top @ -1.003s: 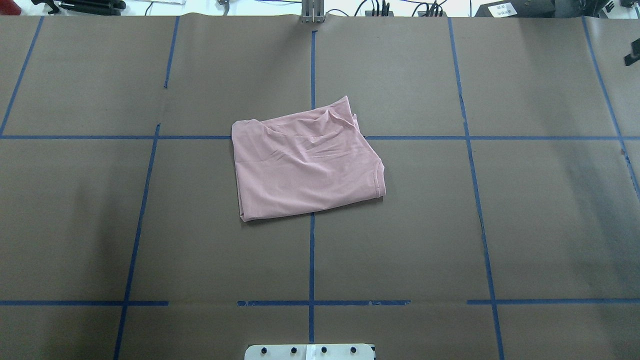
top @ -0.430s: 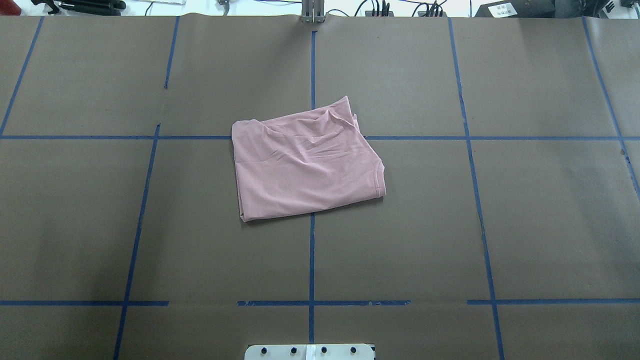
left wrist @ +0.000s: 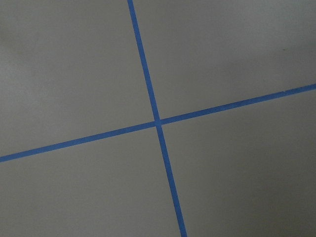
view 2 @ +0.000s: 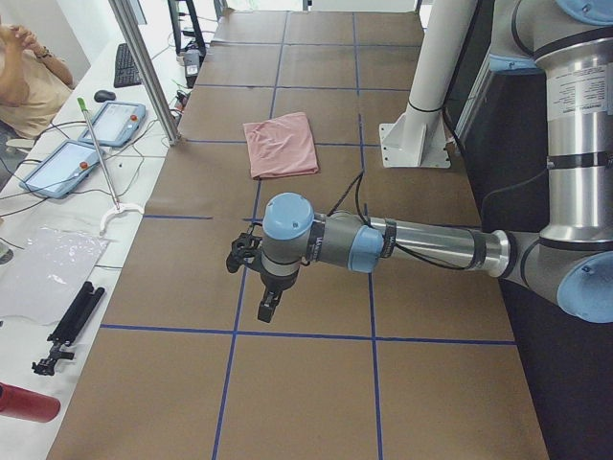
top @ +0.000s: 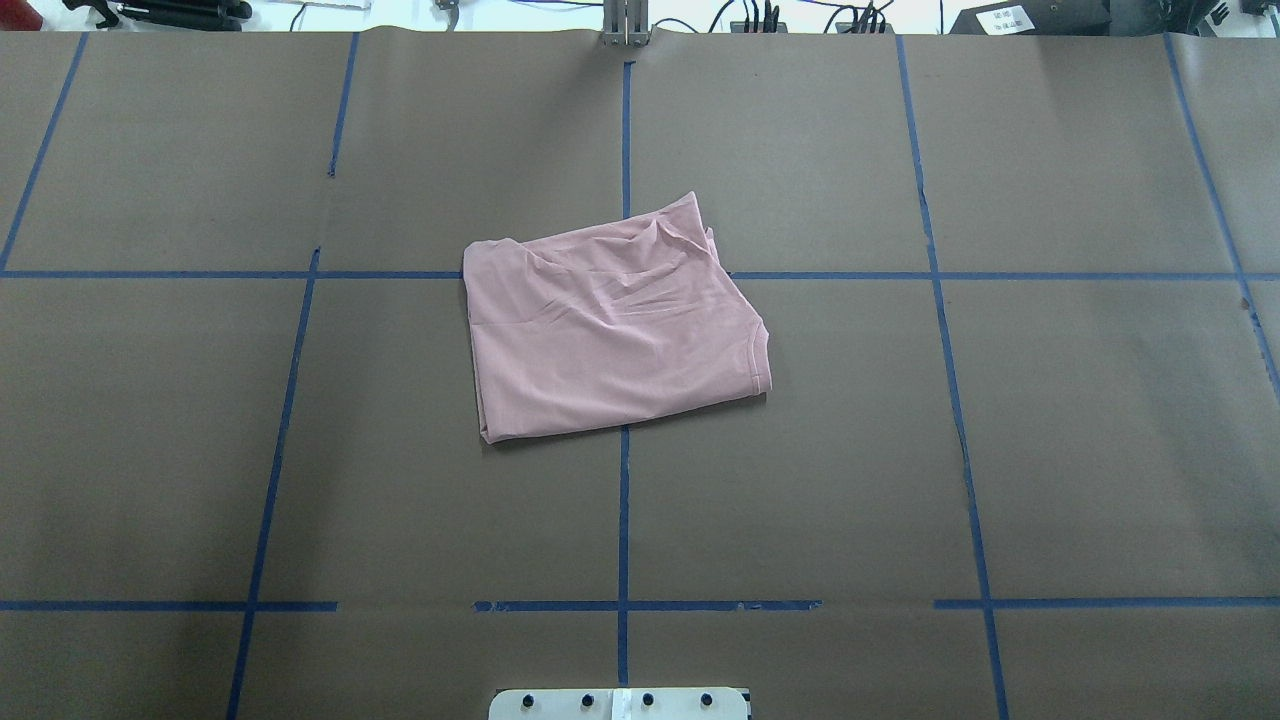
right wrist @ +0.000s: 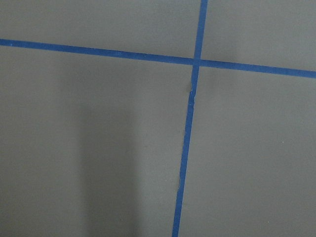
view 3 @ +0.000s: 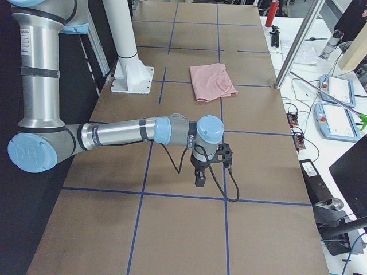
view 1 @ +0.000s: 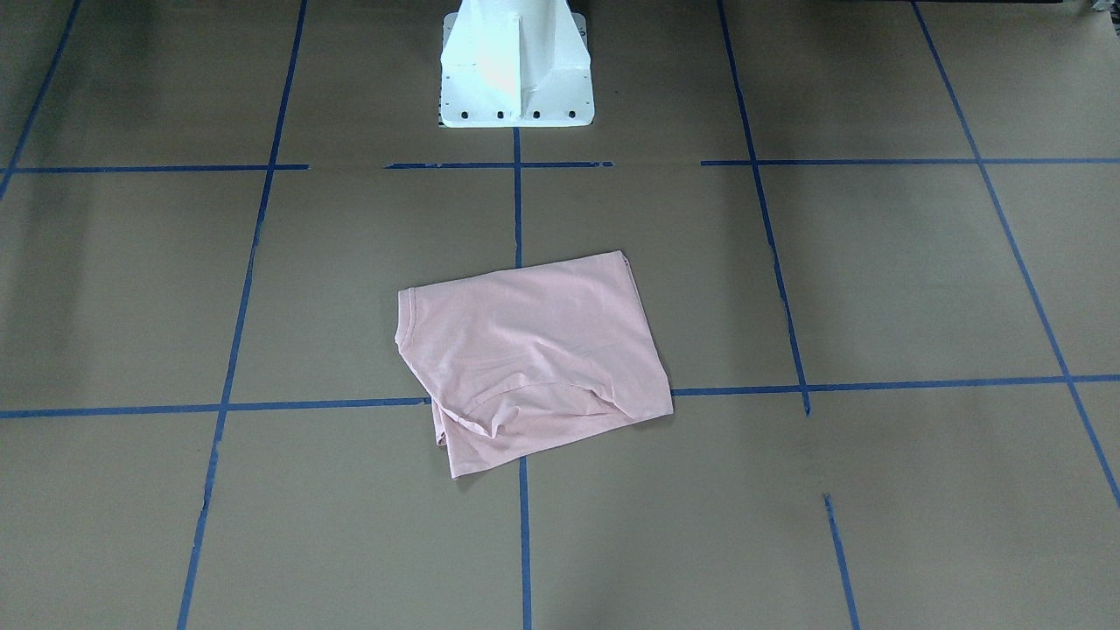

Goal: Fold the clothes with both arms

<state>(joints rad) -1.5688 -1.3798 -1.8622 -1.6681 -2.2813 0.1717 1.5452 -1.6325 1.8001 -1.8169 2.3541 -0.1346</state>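
1. Exterior front-facing: shows the pale pink T-shirt (view 1: pixel 534 359) folded into a rough rectangle on the brown table cover (view 1: pixel 875 280), lying over a crossing of blue tape lines (view 1: pixel 875 385) and well apart from the white pedestal base (view 1: pixel 514 79); shows no arm or gripper
2. Overhead exterior: places the shirt mid-table, a hemmed sleeve edge on its right side, wrinkles bunched toward the far corner, print hidden; looks folded, or close to it
3. Exterior left: catches the left arm (view 2: pixel 431 247) stretched low over bare cover, well short of the shirt, with the left gripper (view 2: pixel 269 309) pointing down and carrying no cloth; cannot tell whether its fingers are spread or closed; takes in a person at the far edge, near two teach pendants (view 2: pixel 115 123)
4. Exterior right: mirrors that with the right arm (view 3: pixel 120 133), the right gripper (view 3: pixel 199 176) hanging over bare cover, well apart from the shirt; cannot tell its finger state either
5. Left wrist-mounted: sees only a tape cross on the cover, no fingers, no fabric
6. Right wrist-mounted: sees only tape, cover and a shadow
7. Handling, as a judgement: expect light, limp, stretchy knit that sags and slides layer over layer; pinch all layers at two corners of one folded edge, one gripper each, and lift evenly to keep the stack from spilling open
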